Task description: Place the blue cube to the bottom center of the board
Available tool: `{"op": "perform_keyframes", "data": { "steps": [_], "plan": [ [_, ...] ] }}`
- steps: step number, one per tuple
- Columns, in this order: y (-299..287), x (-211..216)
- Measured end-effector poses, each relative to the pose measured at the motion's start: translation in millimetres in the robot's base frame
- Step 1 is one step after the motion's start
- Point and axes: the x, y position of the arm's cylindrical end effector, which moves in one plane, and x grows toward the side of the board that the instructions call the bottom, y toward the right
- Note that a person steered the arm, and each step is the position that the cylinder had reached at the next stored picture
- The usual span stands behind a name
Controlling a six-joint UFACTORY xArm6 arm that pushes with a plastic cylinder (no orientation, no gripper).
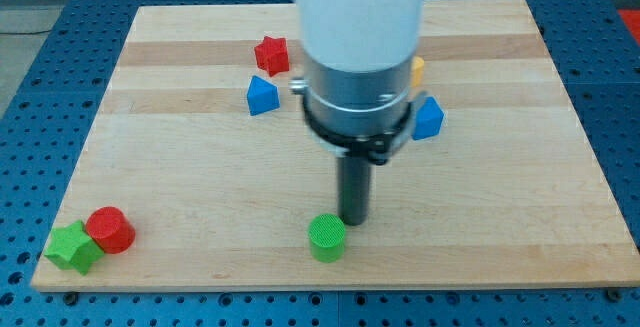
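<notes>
Cube, blue (428,118), sits right of my arm, mid-board; looks light, rigid, slidey. I've no claw, only my tip (354,221) beside the green cylinder (327,238). Push its far face.

- blue cube (429,119): sits flat on the board, right of centre in the upper half, its left side hidden behind the arm.
</notes>
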Motion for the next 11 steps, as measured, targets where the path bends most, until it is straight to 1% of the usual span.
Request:
{"op": "perform_keyframes", "data": {
  "steps": [1,2,3,4,5,6,7,10,11],
  "plan": [
    [66.8,-4.0],
    [136.2,-33.0],
    [162.9,-94.4],
    [160.1,-150.6],
    [115.4,-161.2],
    [80.6,-148.0],
    [59.0,-128.0],
    [13.5,-56.9],
    [12.1,-37.2]
  ]
}}
